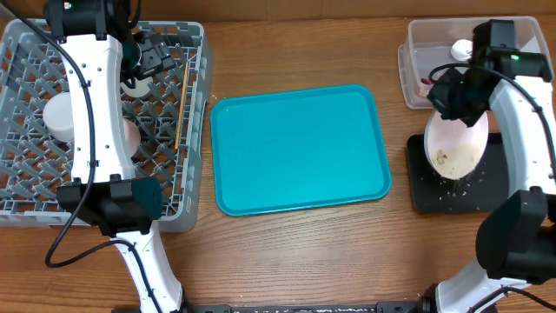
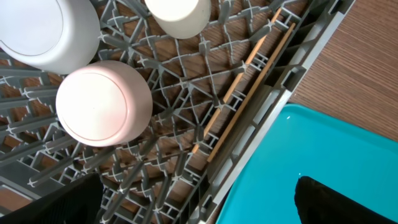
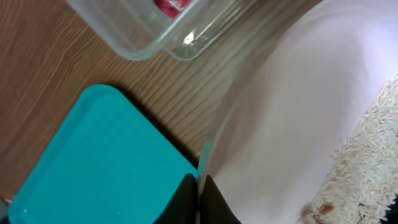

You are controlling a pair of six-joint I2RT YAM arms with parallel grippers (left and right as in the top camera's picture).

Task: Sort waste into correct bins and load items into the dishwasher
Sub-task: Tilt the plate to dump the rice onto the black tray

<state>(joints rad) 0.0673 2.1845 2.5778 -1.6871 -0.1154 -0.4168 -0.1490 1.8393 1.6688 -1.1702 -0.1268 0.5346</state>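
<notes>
Even bright light, soft shadows, close-ups blurred

Robot test bench: wooden table (image 1: 295, 252), staged dishwasher rack (image 1: 22, 78)

A: Background?
B: Brown wooden table (image 1: 304, 261), grain running left to right, fills the overhead view.
A: Light?
B: Bright, even. Wrist views show the same wood.

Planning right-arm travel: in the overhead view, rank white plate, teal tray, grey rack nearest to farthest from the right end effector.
1. White round plate, held in the right end effector.
2. Teal plastic tray, table centre.
3. Grey plastic lattice rack, far left.
</notes>
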